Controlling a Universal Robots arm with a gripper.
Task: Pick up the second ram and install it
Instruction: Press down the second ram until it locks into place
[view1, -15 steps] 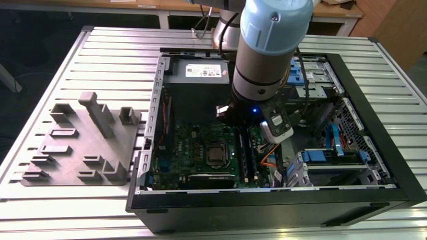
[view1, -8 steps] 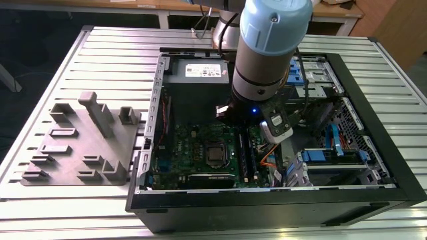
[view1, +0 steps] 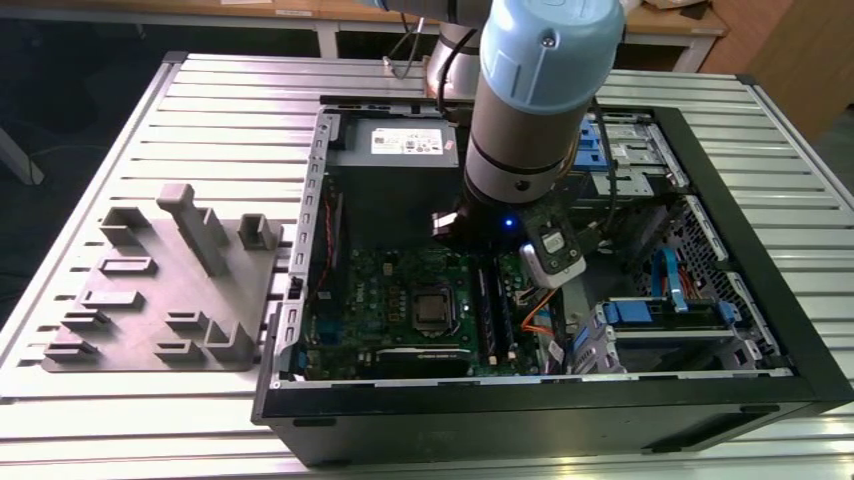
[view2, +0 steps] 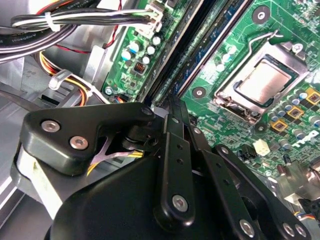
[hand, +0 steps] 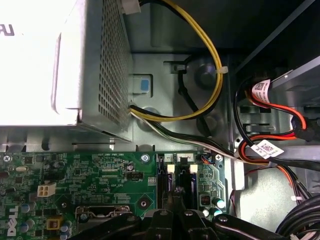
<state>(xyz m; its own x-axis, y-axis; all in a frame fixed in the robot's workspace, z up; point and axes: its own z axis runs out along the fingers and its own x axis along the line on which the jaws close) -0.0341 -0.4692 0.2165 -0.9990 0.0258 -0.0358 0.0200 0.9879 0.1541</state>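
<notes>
My gripper (view2: 172, 107) is down inside the open computer case, with its black fingers drawn together and shut at the far end of the long memory slots on the green motherboard (view1: 400, 290). A long narrow stick with bluish chips, the second ram (view2: 212, 50), lies along one slot just beyond the fingertips, beside a dark parallel slot. I cannot tell whether the tips touch it. In the first wrist view the gripper (hand: 174, 196) sits between the white latch ends of the slots. The arm's wrist (view1: 514, 215) hangs over that spot.
The processor socket (view2: 260, 82) sits beside the slots. The grey power supply (hand: 40, 60) and bundled cables (hand: 210, 75) crowd the case's far end. Blue drive bays (view1: 667, 310) fill the exterior view's right. A grey fixture (view1: 174, 290) stands on the table outside.
</notes>
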